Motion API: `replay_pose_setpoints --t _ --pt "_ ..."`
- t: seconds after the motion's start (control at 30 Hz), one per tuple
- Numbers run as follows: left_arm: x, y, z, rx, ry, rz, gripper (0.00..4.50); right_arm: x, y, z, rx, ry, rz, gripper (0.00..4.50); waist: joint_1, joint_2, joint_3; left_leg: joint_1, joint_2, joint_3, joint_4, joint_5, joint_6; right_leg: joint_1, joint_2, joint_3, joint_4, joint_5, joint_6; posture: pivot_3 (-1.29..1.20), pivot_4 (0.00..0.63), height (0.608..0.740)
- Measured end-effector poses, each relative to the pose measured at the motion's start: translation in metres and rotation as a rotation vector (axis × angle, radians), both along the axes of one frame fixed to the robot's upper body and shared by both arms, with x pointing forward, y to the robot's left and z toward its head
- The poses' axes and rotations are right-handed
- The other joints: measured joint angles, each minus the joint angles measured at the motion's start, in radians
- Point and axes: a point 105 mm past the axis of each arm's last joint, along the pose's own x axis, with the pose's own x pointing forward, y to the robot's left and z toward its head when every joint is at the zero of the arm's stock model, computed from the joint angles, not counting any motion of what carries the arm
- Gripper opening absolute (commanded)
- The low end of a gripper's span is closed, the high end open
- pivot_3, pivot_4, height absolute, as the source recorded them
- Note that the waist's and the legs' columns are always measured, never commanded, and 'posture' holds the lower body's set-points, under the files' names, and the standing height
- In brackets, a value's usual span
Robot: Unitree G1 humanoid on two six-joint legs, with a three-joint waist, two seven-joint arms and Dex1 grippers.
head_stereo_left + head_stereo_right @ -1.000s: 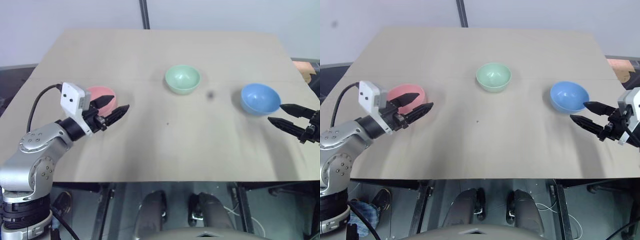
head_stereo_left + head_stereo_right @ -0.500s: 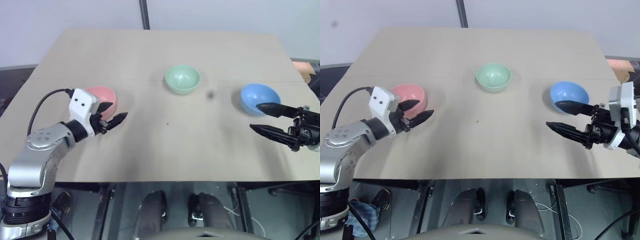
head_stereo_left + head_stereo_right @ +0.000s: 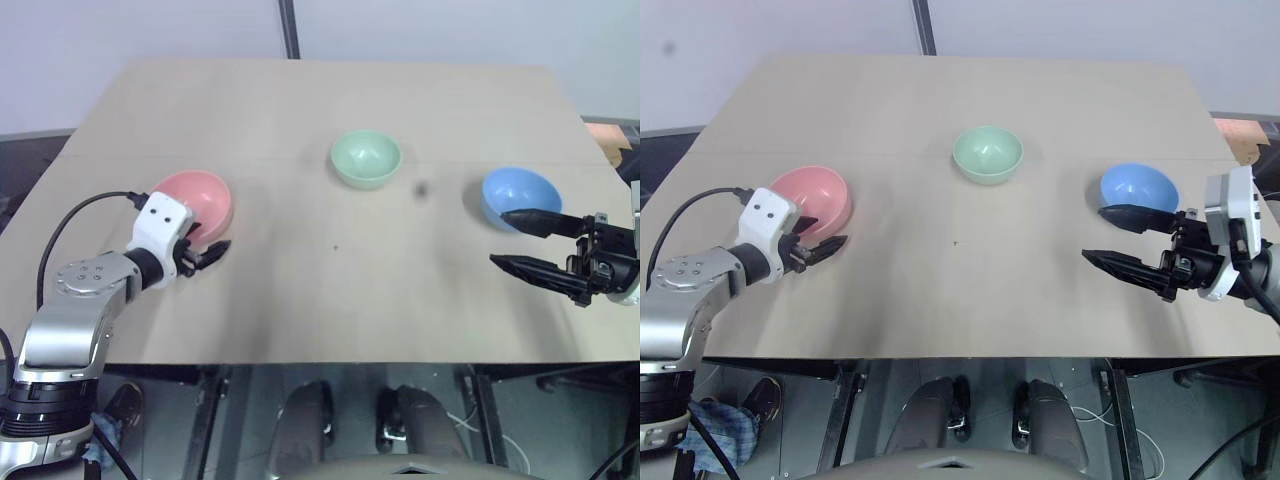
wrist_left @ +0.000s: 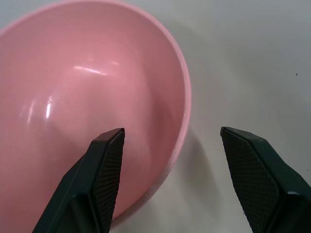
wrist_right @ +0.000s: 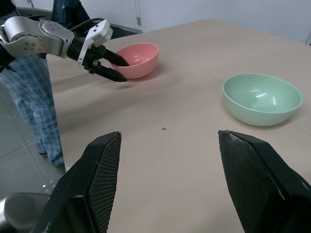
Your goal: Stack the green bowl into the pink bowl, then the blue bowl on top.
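Tan table (image 3: 300, 90) carries three upright bowls, mouths up: pink bowl (image 3: 200, 196) at left, green bowl (image 3: 366, 157) mid-back, blue bowl (image 3: 520, 194) at right. Left gripper (image 3: 207, 250) straddles the pink rim, fingers apart; right gripper (image 3: 520, 242) gapes wide before the blue one.

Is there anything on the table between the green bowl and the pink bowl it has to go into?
Nothing visible. The table between the green bowl and the pink bowl is bare; only the left gripper straddles the pink bowl's near rim.
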Motion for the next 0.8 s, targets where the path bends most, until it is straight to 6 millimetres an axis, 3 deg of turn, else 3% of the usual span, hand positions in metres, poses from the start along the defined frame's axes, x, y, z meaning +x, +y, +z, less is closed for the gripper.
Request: replay_pose_setpoints --t 0.07,0.2,0.23,0.33,0.6,0.8 --pt "0.0 -0.003 -0.004 0.011 0.017 -0.014 3.35 0.001 0.0 0.0 -0.004 -0.009 -0.005 3.48 0.0 0.0 0.0 0.0 0.0 0.0 0.0 0.0 0.0 0.0 0.0 0.0 0.0 0.0 0.0 0.0 0.15 0.74" --pt "0.001 -0.008 -0.002 -0.022 0.021 -0.042 1.54 0.002 -0.002 0.0 -0.009 -0.017 -0.017 3.52 0.0 0.0 0.0 0.0 0.0 0.0 0.0 0.0 0.0 0.0 0.0 0.0 0.0 0.0 0.0 0.0 0.15 0.74" --pt "0.003 -0.008 0.0 -0.025 0.016 -0.046 0.84 0.003 -0.003 0.0 -0.01 -0.017 -0.022 3.52 0.0 0.0 0.0 0.0 0.0 0.0 0.0 0.0 0.0 0.0 0.0 0.0 0.0 0.0 0.0 0.0 0.15 0.74" --pt "0.005 -0.008 0.003 -0.009 -0.004 -0.052 0.15 0.005 -0.005 -0.001 -0.01 -0.018 -0.033 3.52 0.0 0.0 0.0 0.0 0.0 0.0 0.0 0.0 0.0 0.0 0.0 0.0 0.0 0.0 0.0 0.0 0.15 0.74" --pt "0.01 -0.008 0.008 0.023 -0.026 -0.078 0.15 0.005 -0.007 -0.001 -0.007 -0.024 -0.036 3.52 0.0 0.001 -0.001 0.01 0.0 0.0 -0.001 -0.002 0.004 0.01 -0.001 0.0 0.0 0.0 0.0 0.0 0.15 0.74" --pt "0.031 -0.035 0.013 0.155 -0.029 -0.285 0.15 0.004 -0.006 0.0 -0.008 -0.028 -0.026 3.52 0.007 0.001 -0.001 0.009 0.0 0.0 0.0 -0.002 0.004 0.01 -0.001 0.0 0.0 0.0 0.0 0.0 0.15 0.74"
